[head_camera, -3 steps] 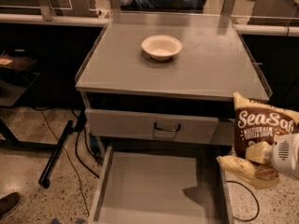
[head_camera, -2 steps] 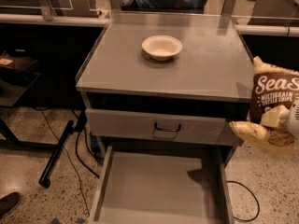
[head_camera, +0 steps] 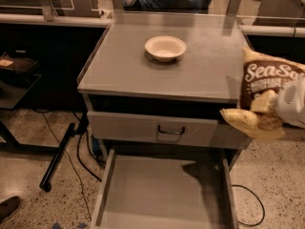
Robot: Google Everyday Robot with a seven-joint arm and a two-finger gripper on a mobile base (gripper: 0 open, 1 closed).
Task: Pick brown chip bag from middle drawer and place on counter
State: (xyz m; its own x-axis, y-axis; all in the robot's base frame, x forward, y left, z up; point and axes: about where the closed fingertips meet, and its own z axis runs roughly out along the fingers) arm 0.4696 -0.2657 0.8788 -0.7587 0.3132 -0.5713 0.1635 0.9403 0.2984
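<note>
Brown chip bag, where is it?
The brown chip bag hangs at the right of the camera view, held by the gripper, beside the front right corner of the counter.

Dim warm overhead light; pincer [head_camera: 268, 109] gripping brown chip bag [head_camera: 265, 76] at right edge shadows middle drawer [head_camera: 152, 197] floor.

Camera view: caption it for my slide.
Gripper holds the brown chip bag beside the counter, clear of the open middle drawer.

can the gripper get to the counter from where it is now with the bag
Probably yes. The gripper, holding the brown chip bag, hangs by the front right corner of the counter. That corner looks bare; the white bowl sits farther back.
</note>
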